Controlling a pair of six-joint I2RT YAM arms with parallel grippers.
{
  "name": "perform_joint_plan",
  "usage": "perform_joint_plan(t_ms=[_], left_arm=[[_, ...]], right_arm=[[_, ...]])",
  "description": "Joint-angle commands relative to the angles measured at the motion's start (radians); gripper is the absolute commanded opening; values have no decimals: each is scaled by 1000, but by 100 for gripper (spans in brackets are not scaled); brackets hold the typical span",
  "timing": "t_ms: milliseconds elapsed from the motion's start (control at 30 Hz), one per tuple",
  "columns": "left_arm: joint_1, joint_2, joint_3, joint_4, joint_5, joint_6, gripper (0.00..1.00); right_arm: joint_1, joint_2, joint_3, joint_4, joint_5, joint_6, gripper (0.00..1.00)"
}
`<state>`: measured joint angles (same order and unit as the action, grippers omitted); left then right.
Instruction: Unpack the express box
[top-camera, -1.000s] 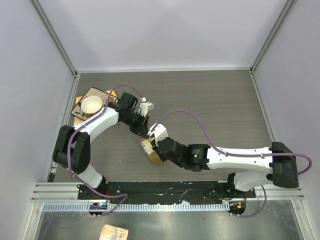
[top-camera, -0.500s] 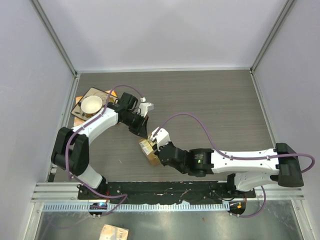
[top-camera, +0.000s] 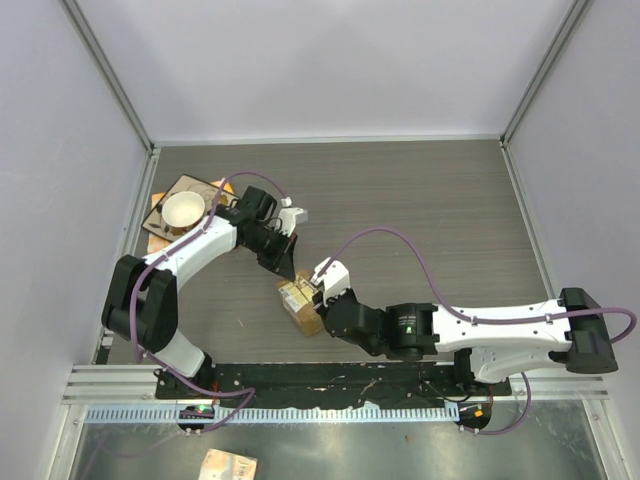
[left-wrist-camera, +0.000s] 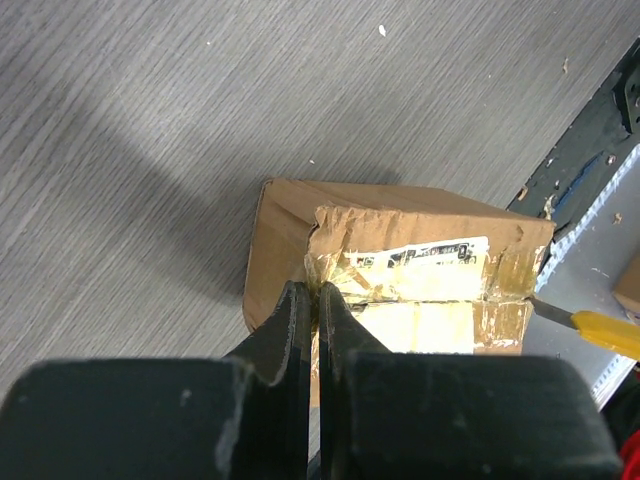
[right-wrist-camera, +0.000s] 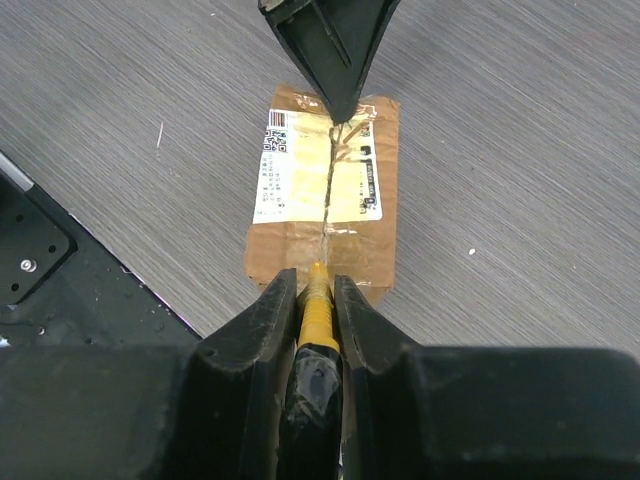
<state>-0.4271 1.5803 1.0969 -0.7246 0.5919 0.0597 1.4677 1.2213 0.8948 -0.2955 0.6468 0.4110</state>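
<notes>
Right wrist view showed the express box (right-wrist-camera: 325, 195) lying flat on the gray desk (right-wrist-camera: 500, 150), between the two arms. The right pincer (right-wrist-camera: 315, 285) was squeezed tight on a yellow knife (right-wrist-camera: 316, 310). The knife tip sat at the near end of the tape (right-wrist-camera: 322, 232) along the top. The left pincer (left-wrist-camera: 312, 292) was shut, with its tips pinching the box's far end. The box looked light and a bit soft, so it could slide or dent. It seemed best to hold it down at one end or grip its stiff sides, away from the blade.
</notes>
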Motion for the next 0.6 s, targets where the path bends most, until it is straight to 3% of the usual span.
perform_joint_plan(t_ms=[0,433,567], left_arm=[[33,-28,27,123,-231,46,0],[31,-63,92,56,-165,11,1],[33,-74,162,-39,-141,-11,24]], right_arm=[[63,-78,-29,-137,-65,89,1],[91,-158,-83,-192,36,158,1],[77,-163,-83,-200,145,190,1]])
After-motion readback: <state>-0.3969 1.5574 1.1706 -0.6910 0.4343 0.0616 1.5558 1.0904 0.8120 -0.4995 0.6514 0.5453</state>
